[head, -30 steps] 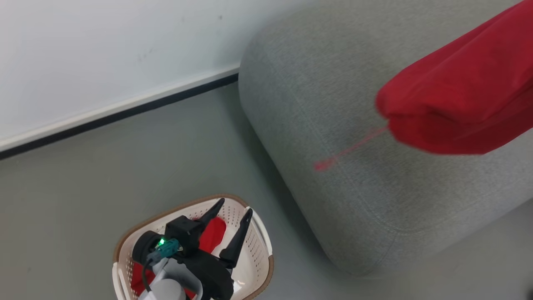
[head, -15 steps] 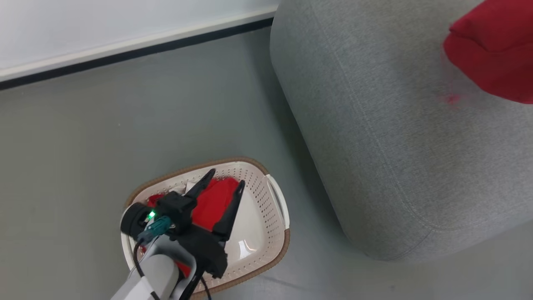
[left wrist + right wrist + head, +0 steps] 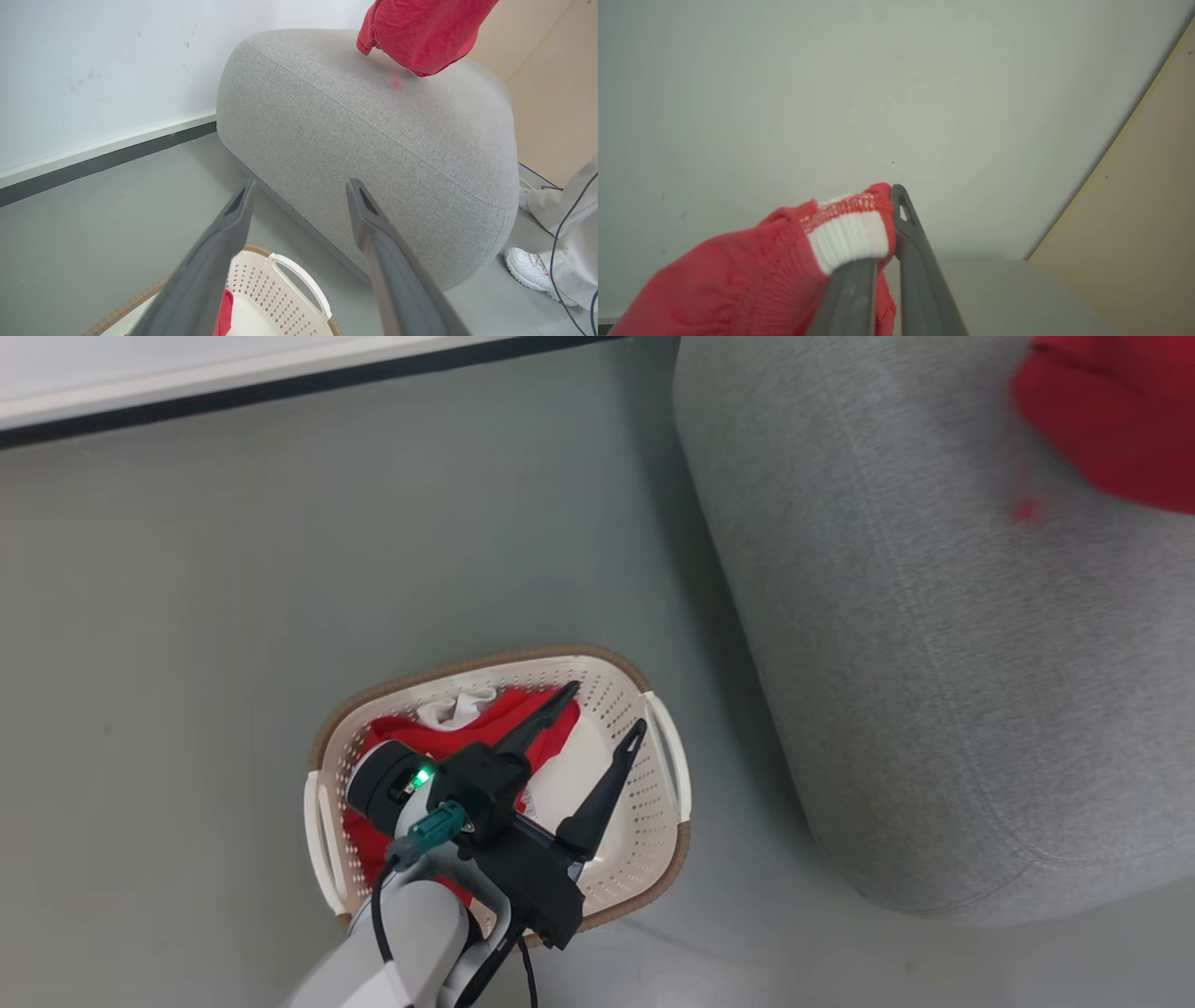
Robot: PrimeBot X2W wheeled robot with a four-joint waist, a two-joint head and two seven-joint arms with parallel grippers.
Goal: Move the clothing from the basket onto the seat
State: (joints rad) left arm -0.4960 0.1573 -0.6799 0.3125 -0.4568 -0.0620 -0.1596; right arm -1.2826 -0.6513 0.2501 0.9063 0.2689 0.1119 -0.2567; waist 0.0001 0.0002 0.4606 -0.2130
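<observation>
Grey floor (image 3: 187, 616) underfoot, white wall (image 3: 93, 70) with dark skirting behind. Red clothing (image 3: 439, 742) bunched in the left half of the basket (image 3: 665, 775), with a bit of white trim at the far edge and the right half of the basket floor bare. Directly above, the left pincer (image 3: 605, 707): jaws spread wide, nothing held, fingers angled over the basket's far rim toward the seat (image 3: 934, 663). To the right of the basket, near but not touching, that grey seat, rounded and bulky, with a seam along its edge. Over the top of it, one more red garment (image 3: 738, 280), hanging low; touching the fabric or just clear of it, cannot tell. Pinched at its white ribbed cuff by the right pincer (image 3: 888, 210), jaws all but closed on the cloth. Farther out in the left wrist view, a beige panel past the seat, and at the floor's edge a person's white shoe (image 3: 528, 268) and pale trouser leg.
</observation>
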